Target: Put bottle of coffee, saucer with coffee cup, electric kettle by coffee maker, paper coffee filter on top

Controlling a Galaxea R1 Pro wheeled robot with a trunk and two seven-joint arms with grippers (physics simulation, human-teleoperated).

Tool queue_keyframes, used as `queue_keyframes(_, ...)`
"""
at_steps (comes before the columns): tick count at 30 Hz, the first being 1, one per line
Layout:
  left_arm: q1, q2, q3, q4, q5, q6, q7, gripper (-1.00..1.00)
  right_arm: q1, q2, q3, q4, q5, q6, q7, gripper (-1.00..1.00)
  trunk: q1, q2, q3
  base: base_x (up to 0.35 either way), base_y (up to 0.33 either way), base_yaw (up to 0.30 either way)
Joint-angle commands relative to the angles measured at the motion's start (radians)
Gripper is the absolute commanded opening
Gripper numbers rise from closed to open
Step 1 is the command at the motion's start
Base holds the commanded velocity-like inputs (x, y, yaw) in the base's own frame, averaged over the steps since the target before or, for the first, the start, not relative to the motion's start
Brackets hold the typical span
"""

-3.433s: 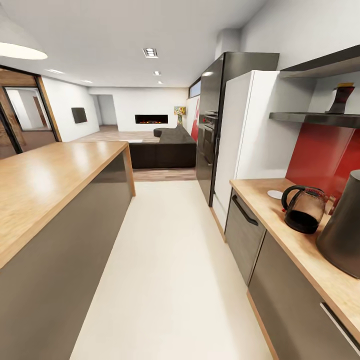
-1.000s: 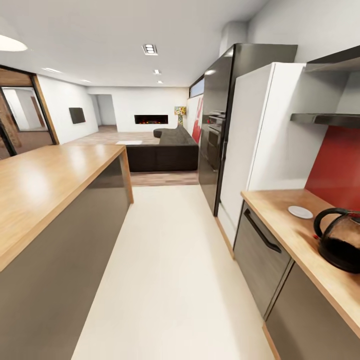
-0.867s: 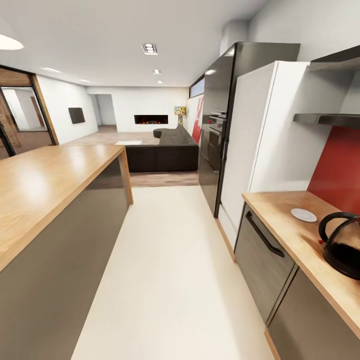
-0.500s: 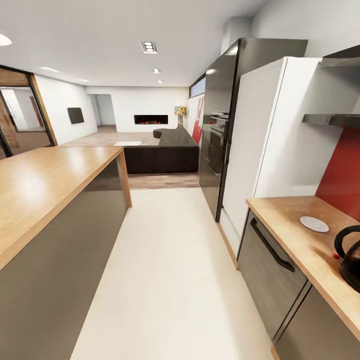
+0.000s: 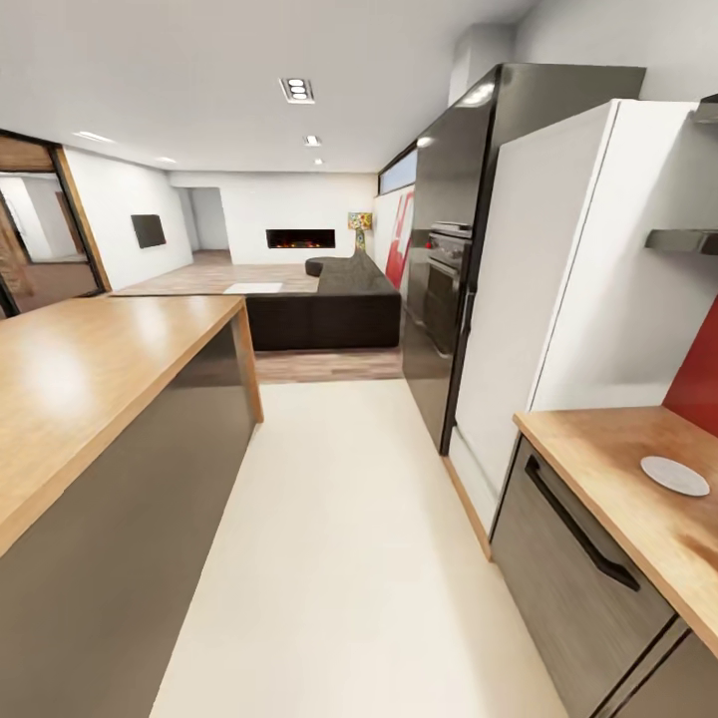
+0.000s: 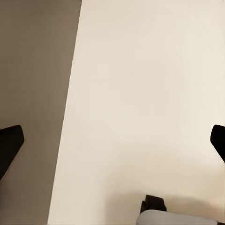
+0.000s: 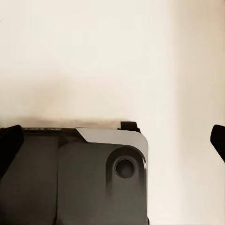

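Left gripper [image 6: 112,140] is spread wide, its two dark fingertips [image 6: 10,143] sitting at opposite edges of the left wrist view with nothing between them; below it is cream floor [image 6: 140,93] and a grey-brown panel [image 6: 33,61] along one side. Right gripper [image 7: 112,140] is likewise spread and empty, dark fingertips [image 7: 9,145] at the frame edges, hanging over the robot base [image 7: 93,178], a dark and grey body with a round socket, and the same cream floor.

Head view looks down a kitchen aisle. Kitchen countertop [image 5: 608,469] runs along the right side, light wood over grey drawer fronts [image 5: 568,568] with a long black handle [image 5: 581,526]. Saucer [image 5: 675,475] lies flat on that countertop near the right frame edge, close to the red backsplash [image 5: 698,379], nothing on it. Kitchen shelf [image 5: 683,240] pokes in at the right edge as a thin dark board above the backsplash, only its end visible; a corner of the upper board [image 5: 708,110] shows above it. White fridge [image 5: 558,289] stands just beyond the counter end, then a tall black oven unit [image 5: 449,249]. Wooden island [image 5: 90,369] with a grey side fills the left. Far back: dark sofa [image 5: 324,304], wall fireplace [image 5: 300,238], wall TV [image 5: 149,230].
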Motion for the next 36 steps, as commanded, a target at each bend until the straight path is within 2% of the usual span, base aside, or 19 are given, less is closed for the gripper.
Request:
queue_keyframes(1, -0.001, 0.000, 0.002, 0.001, -0.005, -0.004, 0.002, 1.00, -0.001, 0.000, -0.009, 0.001, 0.006, -0.003, 0.004, 1.00, 0.001, -0.002, -0.002, 0.314, 0.191, -0.126)
queue_keyframes(18, -0.001, -0.002, -0.002, 0.001, -0.011, -0.004, 0.002, 1.00, -0.001, 0.000, -0.009, 0.001, 0.006, -0.003, 0.004, 1.00, 0.001, -0.002, -0.002, 0.313, 0.170, -0.249)
queue_keyframes(36, -0.001, -0.002, -0.005, 0.002, -0.013, -0.004, 0.002, 1.00, -0.001, -0.002, -0.009, 0.001, 0.006, -0.004, 0.004, 1.00, 0.001, -0.002, -0.002, 0.335, 0.010, -0.265)
